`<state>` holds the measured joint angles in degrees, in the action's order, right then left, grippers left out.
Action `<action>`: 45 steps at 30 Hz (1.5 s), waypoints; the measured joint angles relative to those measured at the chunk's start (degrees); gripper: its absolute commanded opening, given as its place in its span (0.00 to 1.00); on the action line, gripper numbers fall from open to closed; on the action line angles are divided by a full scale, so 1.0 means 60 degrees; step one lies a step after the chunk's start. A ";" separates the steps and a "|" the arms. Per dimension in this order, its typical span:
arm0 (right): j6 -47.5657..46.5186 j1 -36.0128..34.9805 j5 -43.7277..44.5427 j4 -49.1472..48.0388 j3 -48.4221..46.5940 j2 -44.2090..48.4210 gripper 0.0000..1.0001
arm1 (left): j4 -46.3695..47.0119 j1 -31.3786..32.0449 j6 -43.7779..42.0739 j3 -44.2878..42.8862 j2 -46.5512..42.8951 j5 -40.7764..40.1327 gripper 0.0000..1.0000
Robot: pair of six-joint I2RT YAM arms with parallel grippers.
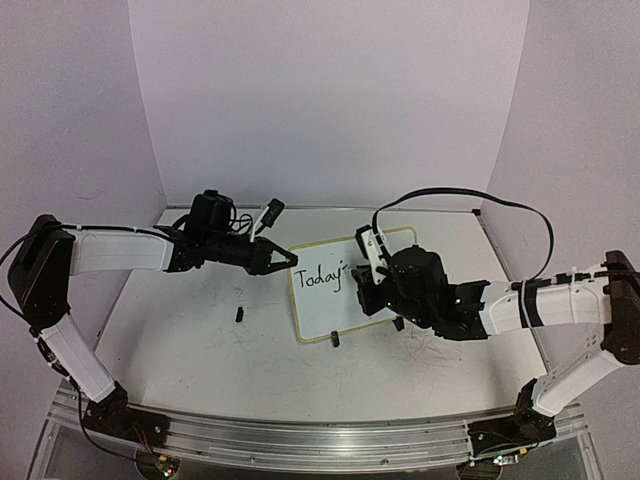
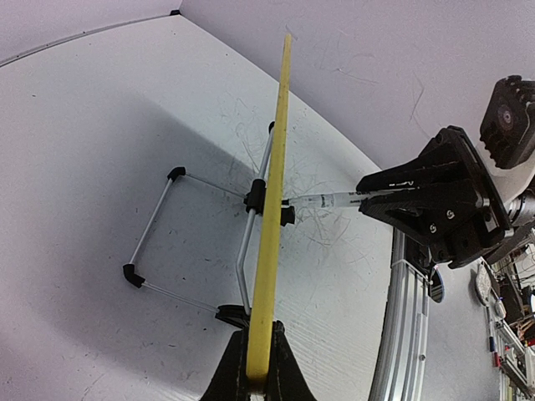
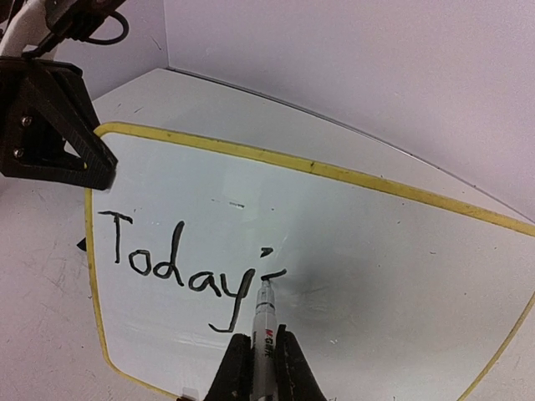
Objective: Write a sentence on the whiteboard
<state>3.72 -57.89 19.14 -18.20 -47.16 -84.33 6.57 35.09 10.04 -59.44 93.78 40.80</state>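
Observation:
The whiteboard (image 1: 325,312) stands tilted at the table's middle, its yellow rim edge-on in the left wrist view (image 2: 273,200). Black lettering (image 1: 318,277) reads "Today'" plus a short fresh stroke; it also shows in the right wrist view (image 3: 180,263). My left gripper (image 1: 290,260) is shut on the board's left edge, seen up close in the left wrist view (image 2: 257,376). My right gripper (image 1: 368,288) is shut on a white marker (image 3: 264,330), whose tip touches the board (image 3: 376,242) just right of the "y". The right gripper (image 3: 261,363) hides part of the board from above.
A small black piece (image 1: 240,313) lies on the table left of the board. The board's wire stand (image 2: 192,242) with black feet spreads behind it. An aluminium rail (image 1: 320,435) runs along the near edge. Walls enclose the back and sides.

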 measured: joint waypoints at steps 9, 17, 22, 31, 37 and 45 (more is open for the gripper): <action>0.0013 0.0000 -0.0004 0.0061 0.0004 0.0004 0.00 | -0.0001 0.0000 0.0000 0.0000 0.0000 0.0000 0.00; 0.0067 -0.0004 0.0019 0.0195 0.0015 0.0029 0.00 | -0.0001 0.0000 0.0000 0.0000 0.0000 0.0000 0.00; 0.0110 -0.0004 0.0105 0.0266 0.0073 0.0058 0.00 | -0.0001 0.0000 0.0000 0.0000 0.0000 0.0000 0.00; 0.0150 -0.0004 0.0164 0.0330 0.0080 0.0080 0.00 | -0.0001 0.0000 0.0000 0.0000 0.0000 0.0000 0.00; 0.0176 -0.0004 0.0159 0.0372 0.0117 0.0087 0.00 | -0.0004 0.0000 0.0000 0.0000 0.0000 -0.0004 0.00; 0.0183 -0.0004 0.0147 0.0398 0.0117 0.0091 0.00 | -0.0006 0.0000 0.0000 0.0000 0.0000 -0.0004 0.00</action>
<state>4.82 -57.91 20.02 -15.81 -46.46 -83.79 6.53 35.09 10.04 -59.44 93.78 40.77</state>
